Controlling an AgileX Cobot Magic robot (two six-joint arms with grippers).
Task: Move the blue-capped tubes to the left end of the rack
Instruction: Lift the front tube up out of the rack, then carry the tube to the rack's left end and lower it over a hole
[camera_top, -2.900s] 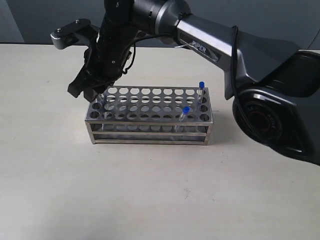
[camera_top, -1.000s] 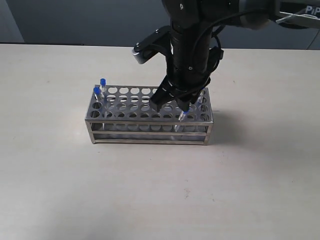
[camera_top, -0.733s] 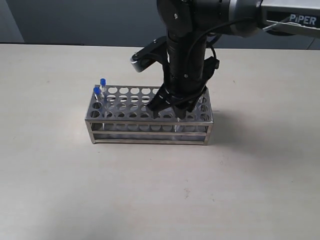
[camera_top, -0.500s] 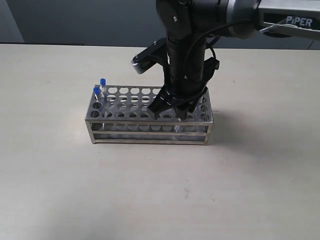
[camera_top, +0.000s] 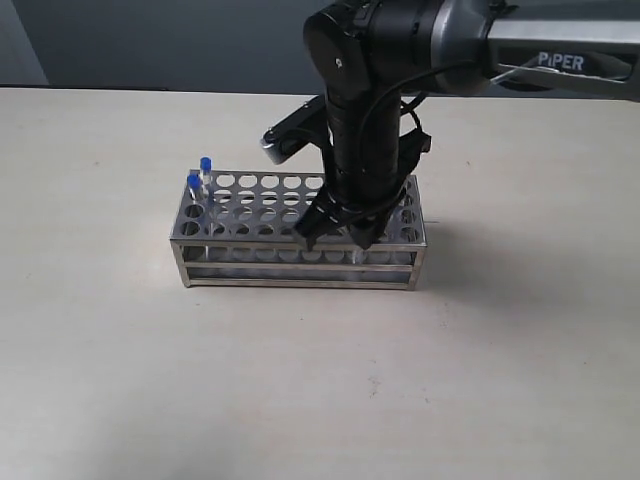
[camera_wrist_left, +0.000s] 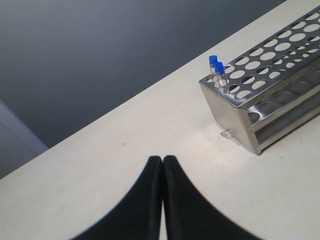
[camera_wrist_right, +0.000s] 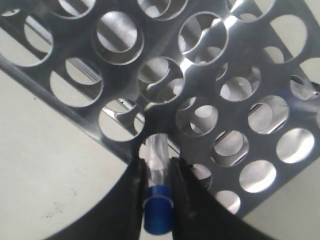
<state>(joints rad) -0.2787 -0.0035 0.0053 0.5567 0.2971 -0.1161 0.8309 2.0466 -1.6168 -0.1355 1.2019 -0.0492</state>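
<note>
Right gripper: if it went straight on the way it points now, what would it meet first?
Most likely the top plate of the rack. The right gripper points down at it with jaws either side of a blue-capped tube in a hole; the tips look near the metal, though depth is unclear.

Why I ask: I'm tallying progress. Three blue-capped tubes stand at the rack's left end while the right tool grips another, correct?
Not three: the exterior view shows two blue-capped tubes at the rack's left end. The right tool does grip another tube.
</note>
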